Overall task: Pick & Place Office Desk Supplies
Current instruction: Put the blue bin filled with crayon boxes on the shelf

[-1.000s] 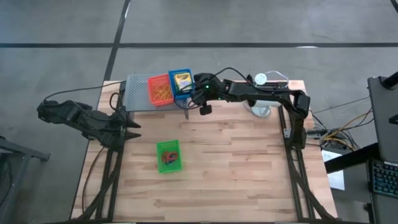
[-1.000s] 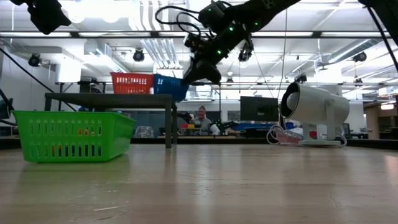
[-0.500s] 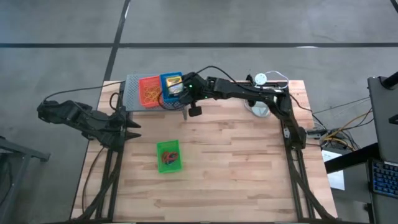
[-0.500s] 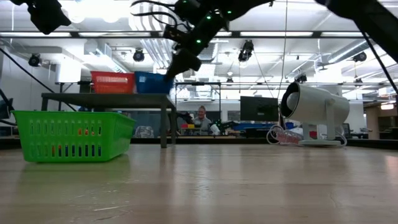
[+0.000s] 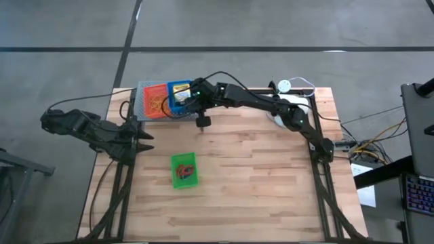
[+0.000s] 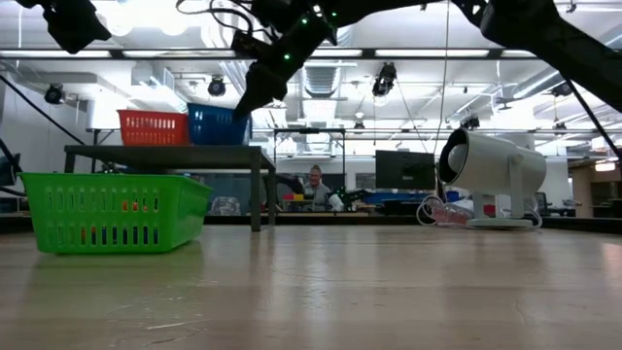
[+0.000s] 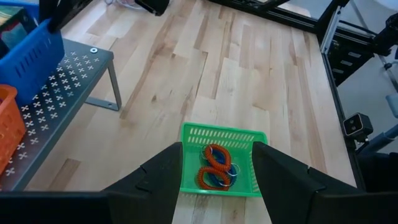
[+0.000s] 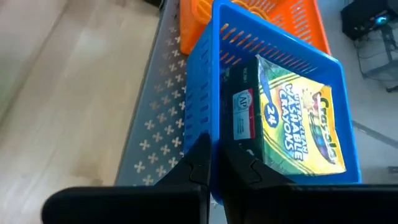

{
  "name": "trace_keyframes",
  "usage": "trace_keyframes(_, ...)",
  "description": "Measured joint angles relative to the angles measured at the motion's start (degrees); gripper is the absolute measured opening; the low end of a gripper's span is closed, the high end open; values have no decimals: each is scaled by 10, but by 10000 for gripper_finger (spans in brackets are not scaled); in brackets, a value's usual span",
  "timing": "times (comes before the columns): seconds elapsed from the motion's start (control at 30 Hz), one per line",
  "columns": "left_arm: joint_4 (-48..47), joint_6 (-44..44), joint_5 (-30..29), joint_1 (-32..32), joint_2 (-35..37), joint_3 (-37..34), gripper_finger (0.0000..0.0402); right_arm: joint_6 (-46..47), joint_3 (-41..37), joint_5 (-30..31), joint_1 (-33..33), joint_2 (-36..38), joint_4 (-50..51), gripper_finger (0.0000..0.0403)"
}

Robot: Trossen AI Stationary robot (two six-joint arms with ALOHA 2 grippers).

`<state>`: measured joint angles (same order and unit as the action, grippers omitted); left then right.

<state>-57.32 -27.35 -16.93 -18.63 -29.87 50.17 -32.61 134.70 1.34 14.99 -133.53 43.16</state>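
A box of crayons (image 8: 298, 121) is seen lying flat in a blue basket (image 8: 214, 93), its yellow-green face printed with the words washable crayons. The blue basket stands on a grey perforated metal rack (image 5: 142, 102) at the far edge of the table (image 5: 258, 183), and just beside it, touching its side, stands an orange basket (image 5: 156, 100) in which thin orange rubber bands (image 5: 154, 103) are heaped. The near wall of the blue basket is pinched by the right gripper (image 8: 214, 163), one finger being placed outside the wall and the other inside, with the fingers pressed together on the plastic. In the low view the right gripper (image 6: 255, 83) is seen reaching down from above to the corner of the blue basket (image 6: 216, 124), with the orange basket (image 6: 154, 127) next to it on the rack (image 6: 165, 154). Nearer the middle of the table, well apart from the rack, a green basket (image 5: 184, 169) is set, and red and blue coiled loops (image 7: 214, 167) are seen lying in it. The left gripper (image 5: 144, 141) is held at the table's left edge, its fingers half open and nothing held between them. A white cylindrical device (image 6: 491, 175) is seen resting on the table's far right side.
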Motion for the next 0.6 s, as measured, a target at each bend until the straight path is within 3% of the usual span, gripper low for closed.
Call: trace_keyframes(0.6,0,0,0,0,0,0,200,-5,1,-13,-9,-5,-19,8)
